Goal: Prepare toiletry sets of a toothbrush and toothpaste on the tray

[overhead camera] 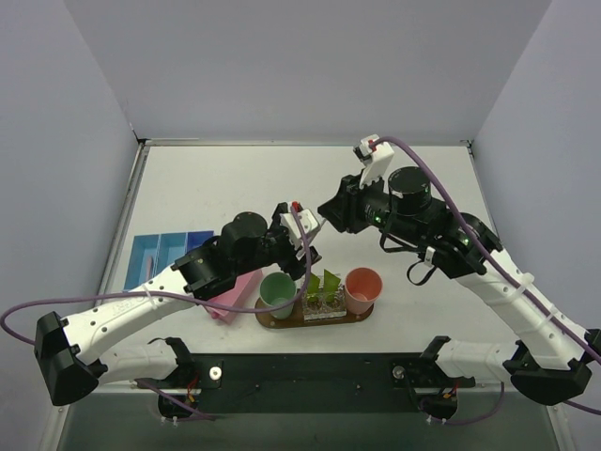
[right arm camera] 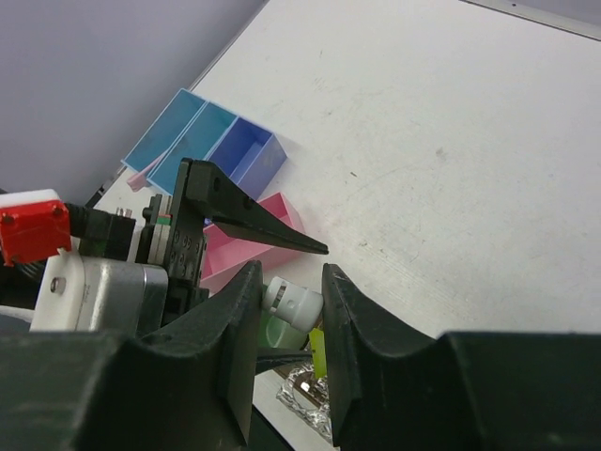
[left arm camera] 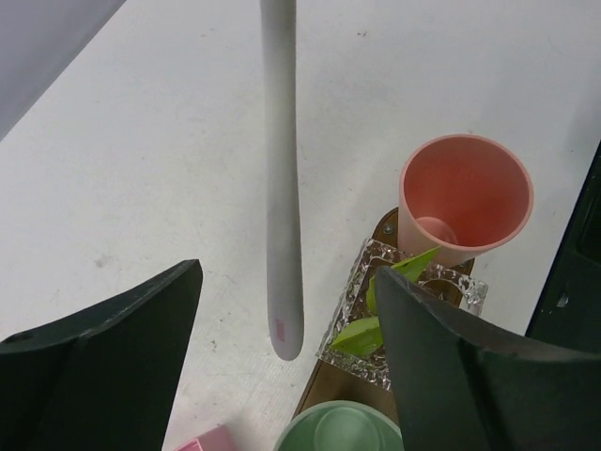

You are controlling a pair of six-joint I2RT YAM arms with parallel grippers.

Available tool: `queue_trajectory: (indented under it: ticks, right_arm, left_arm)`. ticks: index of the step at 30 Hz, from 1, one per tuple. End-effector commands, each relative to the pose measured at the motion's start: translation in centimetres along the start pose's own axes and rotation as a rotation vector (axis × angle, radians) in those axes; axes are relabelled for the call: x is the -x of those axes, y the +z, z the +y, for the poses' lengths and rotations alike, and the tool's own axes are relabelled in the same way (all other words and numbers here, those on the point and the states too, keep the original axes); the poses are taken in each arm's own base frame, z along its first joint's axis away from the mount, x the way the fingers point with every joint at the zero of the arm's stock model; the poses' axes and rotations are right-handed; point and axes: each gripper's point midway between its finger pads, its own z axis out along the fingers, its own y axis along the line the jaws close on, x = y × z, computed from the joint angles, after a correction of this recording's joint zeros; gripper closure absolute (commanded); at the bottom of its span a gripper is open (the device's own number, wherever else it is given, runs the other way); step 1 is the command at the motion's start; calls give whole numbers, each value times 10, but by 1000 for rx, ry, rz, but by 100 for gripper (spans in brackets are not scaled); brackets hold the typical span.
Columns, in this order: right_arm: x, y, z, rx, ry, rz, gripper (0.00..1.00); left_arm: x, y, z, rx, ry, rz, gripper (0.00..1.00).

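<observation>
Between the left pincer's [left arm camera: 286, 272] spread, released black fingers hangs the slim white plastic toothbrush [left arm camera: 282, 188], touching neither. Right pincer [right arm camera: 291, 274] is clenched on its upper end. Brush is airborne just beside the brown oval wooden tray [left arm camera: 324, 390]. Step: handover, probably. Next: left moves away while right keeps hold. White matte counter [overhead camera: 216, 188], lilac-grey walls [overhead camera: 282, 66].
</observation>
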Motion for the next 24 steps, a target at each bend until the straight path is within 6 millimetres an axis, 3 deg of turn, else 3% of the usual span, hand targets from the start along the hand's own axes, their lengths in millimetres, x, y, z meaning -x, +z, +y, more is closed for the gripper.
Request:
queue_trajectory:
  ticks: [1,6,10,11,12,13,14,15,17,21,24]
  right_arm:
    - [26,-23,-6,-30,-8,-130,100]
    - [28,-39,-20,-90,-47,-173,100]
    - [22,-64,-24,-89,-81,-210,100]
    - [22,-70,-26,-90,-87,-219,100]
    - [24,-84,-25,-80,-100,-250,100]
    - [18,-86,-26,-77,-108,-249,100]
    - [16,-91,-23,-53,-116,-253,100]
    - [18,-103,-23,-44,-130,-285,100]
    - [9,-109,-17,6,-152,-279,100]
    - [-10,-127,-7,100,-183,-285,100]
    - [-28,-127,-3,150,-191,-265,100]
  left_arm:
    - [30,-15,-3,-21,-3,-107,14]
    - [40,-26,13,-24,-54,-154,12]
    - [43,-40,50,33,-106,-186,12]
    - [40,-44,71,79,-127,-194,12]
    - [38,-46,82,101,-151,-196,12]
    - [37,-48,92,127,-190,-202,12]
    - [32,-54,117,188,-219,-200,12]
    - [27,-54,127,218,-256,-194,12]
    - [16,-62,158,327,-294,-190,12]
    - [-15,-70,196,453,-360,-162,12]
    - [-31,-79,212,518,-393,-147,12]
